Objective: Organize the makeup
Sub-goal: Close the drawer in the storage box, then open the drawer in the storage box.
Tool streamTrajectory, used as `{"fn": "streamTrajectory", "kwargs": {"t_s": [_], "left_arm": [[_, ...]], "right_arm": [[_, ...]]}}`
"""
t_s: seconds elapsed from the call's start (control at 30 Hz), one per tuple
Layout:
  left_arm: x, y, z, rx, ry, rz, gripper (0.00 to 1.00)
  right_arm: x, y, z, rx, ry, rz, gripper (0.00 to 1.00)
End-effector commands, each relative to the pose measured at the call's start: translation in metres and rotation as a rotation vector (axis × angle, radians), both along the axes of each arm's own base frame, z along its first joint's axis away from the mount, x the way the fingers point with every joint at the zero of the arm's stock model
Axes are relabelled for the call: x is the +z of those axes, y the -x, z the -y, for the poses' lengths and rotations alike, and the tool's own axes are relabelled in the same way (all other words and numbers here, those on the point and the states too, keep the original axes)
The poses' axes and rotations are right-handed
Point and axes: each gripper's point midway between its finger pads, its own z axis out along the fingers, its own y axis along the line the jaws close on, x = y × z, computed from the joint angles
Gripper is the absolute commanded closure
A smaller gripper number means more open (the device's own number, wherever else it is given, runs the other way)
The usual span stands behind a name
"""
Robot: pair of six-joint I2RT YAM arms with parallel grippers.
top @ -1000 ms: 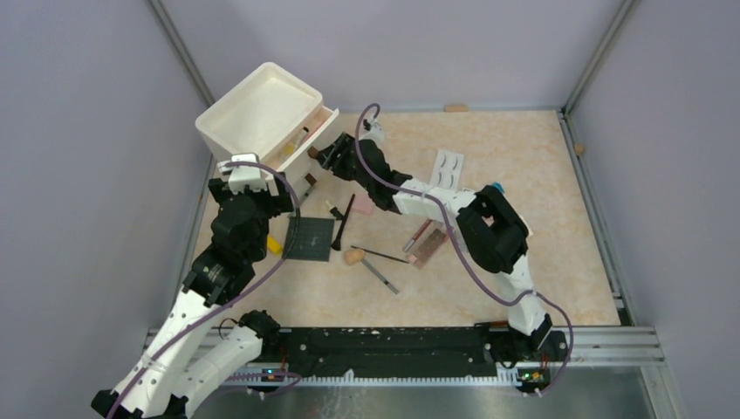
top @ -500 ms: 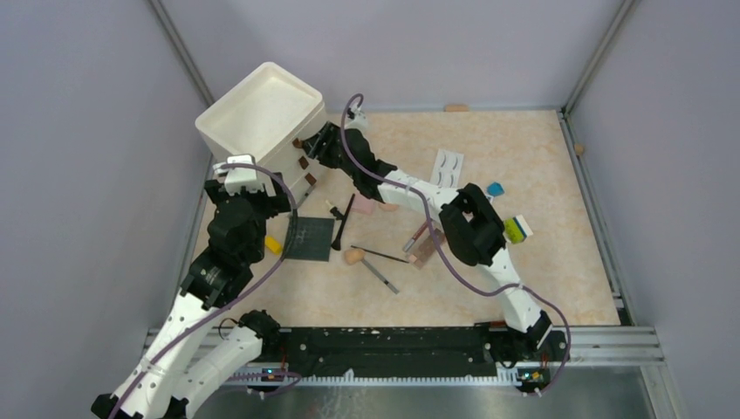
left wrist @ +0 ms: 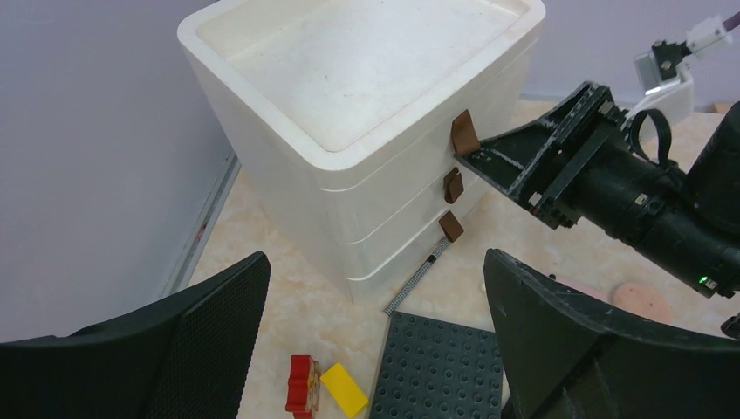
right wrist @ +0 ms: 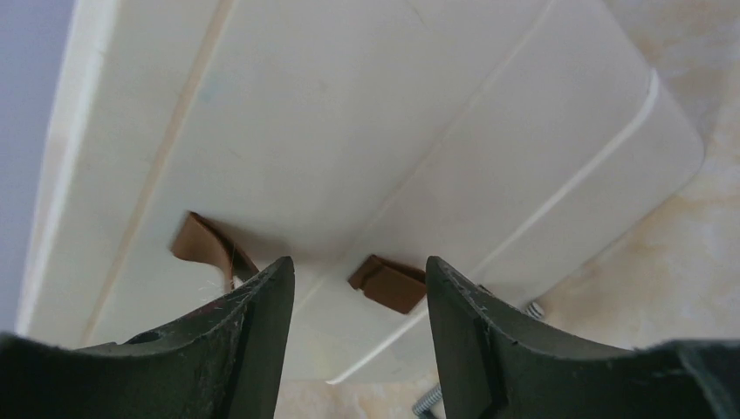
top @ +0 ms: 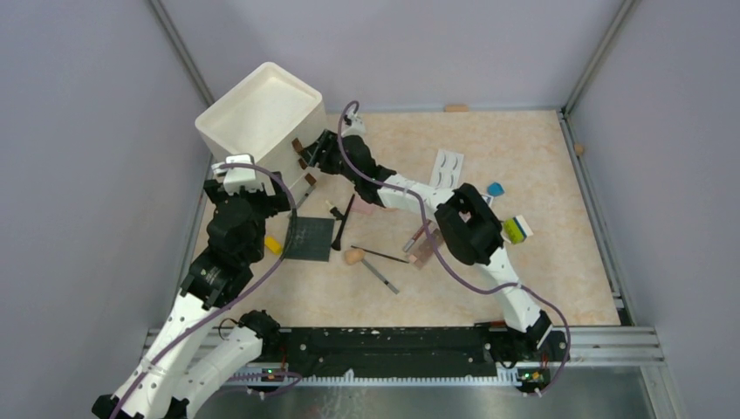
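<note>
The white drawer box (top: 262, 112) stands at the back left with all three drawers pushed in. My right gripper (top: 311, 154) is open right against its front. In the right wrist view its fingertips (right wrist: 359, 266) stand either side of a brown pull tab (right wrist: 389, 285) without gripping it. My left gripper (left wrist: 375, 262) is open and holds nothing, raised beside the box. Makeup lies on the table: an eyelash card (top: 449, 167), a dark brush (top: 346, 223), a peach puff (top: 353, 257), thin pencils (top: 380, 256), a brown palette (top: 428, 250), and a glitter pencil (left wrist: 419, 278) by the bottom drawer.
A dark studded plate (top: 310, 237) lies in front of the box, with a red brick (left wrist: 302, 394) and a yellow brick (left wrist: 342, 390) to its left. A yellow-green brick (top: 517, 229) and a blue piece (top: 495, 188) lie near the right arm. The left wall runs close behind the box.
The top drawer stood pulled out a second ago and is now pushed in. My right gripper moved left with it up to the box front. The left arm has barely moved.
</note>
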Motion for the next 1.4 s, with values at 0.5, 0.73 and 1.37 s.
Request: {"fn": "streamTrajectory", "kwargs": {"t_s": [0.5, 0.73, 1.37], "left_arm": [[0.006, -0.005, 0.004, -0.018, 0.019, 0.032, 0.03], [0.006, -0.005, 0.005, -0.022, 0.017, 0.029, 0.03], [0.006, -0.005, 0.004, -0.021, 0.014, 0.031, 0.02]], "right_arm": [[0.008, 0.009, 0.007, 0.100, -0.260, 0.020, 0.41], [-0.001, 0.004, 0.004, 0.112, -0.286, -0.019, 0.41], [-0.018, -0.002, -0.009, 0.144, -0.324, -0.070, 0.49]]}}
